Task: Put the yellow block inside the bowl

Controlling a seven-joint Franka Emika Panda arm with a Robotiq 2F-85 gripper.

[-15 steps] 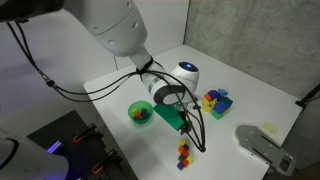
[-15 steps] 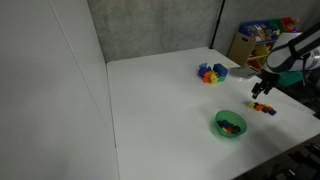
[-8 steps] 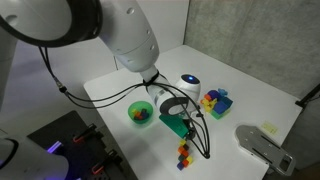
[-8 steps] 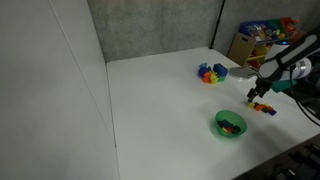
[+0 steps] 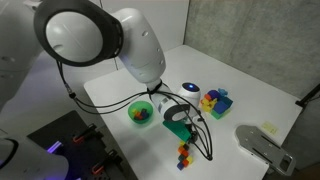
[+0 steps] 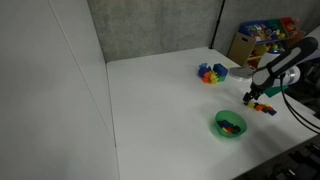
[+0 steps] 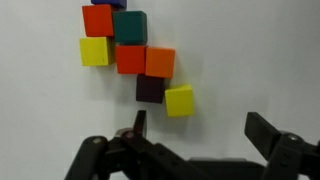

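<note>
In the wrist view, several small cubes lie in a cluster on the white table. One yellow block [image 7: 180,100] is the cube nearest my gripper [image 7: 200,130]; another yellow cube [image 7: 95,51] lies at the far left of the cluster. My gripper is open and empty, with both fingers on my side of the nearer yellow block and not touching it. In both exterior views it hovers [image 5: 180,127] [image 6: 252,96] close over the cube cluster [image 5: 184,153] [image 6: 263,107]. The green bowl [image 5: 141,113] [image 6: 230,124] stands nearby with small coloured pieces in it.
Red [image 7: 130,58], orange [image 7: 160,62], dark maroon [image 7: 150,88] and teal [image 7: 130,25] cubes crowd the yellow ones. A multicoloured block pile [image 5: 215,100] [image 6: 210,73] sits further back. A grey device [image 5: 262,146] lies near the table edge. A toy shelf [image 6: 255,40] stands beyond the table.
The arm has swung over and lowered, bringing the gripper closer to the cube cluster. The gripper is open in both exterior views throughout; cubes and bowl have not moved.
</note>
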